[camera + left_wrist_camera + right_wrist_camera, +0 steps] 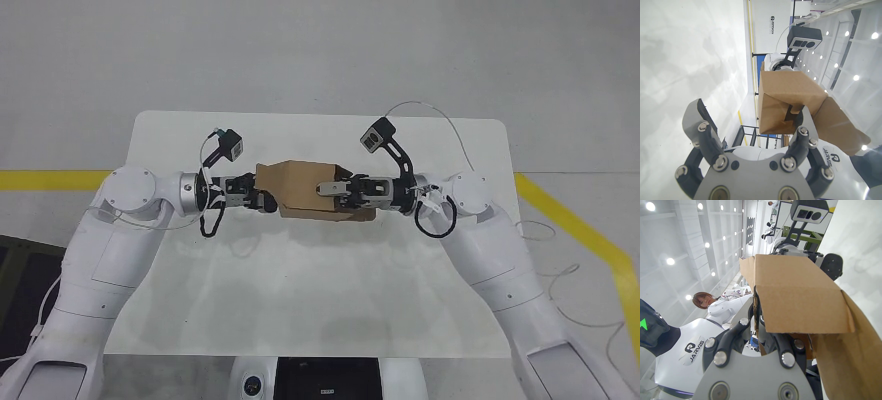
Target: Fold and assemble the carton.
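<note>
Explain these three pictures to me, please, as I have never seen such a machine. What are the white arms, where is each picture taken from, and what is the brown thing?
This is a robot with two white arms, each ending in a gripper, which is a clamp with two fingers. The top view looks down from a camera above the arms onto a white table. The other two pictures come from small cameras on the wrists, so each looks along its own gripper. The brown thing is a cardboard carton, partly folded, with flaps loose at its ends. It is held between the arms over the table. The right gripper is clamped on one end of it. The left gripper is open at the other end, with one finger touching the folded flaps there.
</note>
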`<act>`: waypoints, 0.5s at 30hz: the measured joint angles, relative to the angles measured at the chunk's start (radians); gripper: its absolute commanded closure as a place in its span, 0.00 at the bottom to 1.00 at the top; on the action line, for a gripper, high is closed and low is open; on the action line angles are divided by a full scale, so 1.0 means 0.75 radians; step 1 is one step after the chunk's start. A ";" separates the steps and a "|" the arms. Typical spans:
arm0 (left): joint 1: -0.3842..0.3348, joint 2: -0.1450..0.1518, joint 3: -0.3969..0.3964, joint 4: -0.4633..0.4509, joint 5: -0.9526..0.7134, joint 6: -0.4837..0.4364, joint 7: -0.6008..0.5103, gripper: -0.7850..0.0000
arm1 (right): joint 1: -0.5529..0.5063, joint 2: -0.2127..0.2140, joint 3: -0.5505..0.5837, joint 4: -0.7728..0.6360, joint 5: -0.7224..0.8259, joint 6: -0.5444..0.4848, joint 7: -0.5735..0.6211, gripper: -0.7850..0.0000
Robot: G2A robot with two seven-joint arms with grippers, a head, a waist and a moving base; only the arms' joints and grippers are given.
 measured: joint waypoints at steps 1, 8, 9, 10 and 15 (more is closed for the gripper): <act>0.000 0.001 -0.004 0.001 -0.002 -0.002 0.005 0.00 | 0.002 0.003 0.009 0.005 -0.028 -0.002 -0.017 1.00; 0.001 0.009 -0.043 0.000 -0.006 -0.005 0.026 0.00 | 0.006 0.024 0.065 0.013 -0.201 0.001 -0.117 1.00; 0.004 0.010 -0.048 -0.002 -0.007 -0.004 0.029 0.00 | 0.005 0.026 0.070 0.014 -0.221 0.004 -0.125 1.00; 0.007 0.012 -0.055 -0.008 -0.007 -0.002 0.032 0.00 | 0.003 0.029 0.074 0.015 -0.244 0.009 -0.134 1.00; 0.016 0.015 -0.065 -0.041 -0.014 0.007 0.044 0.00 | -0.007 0.035 0.076 0.009 -0.305 0.044 -0.164 1.00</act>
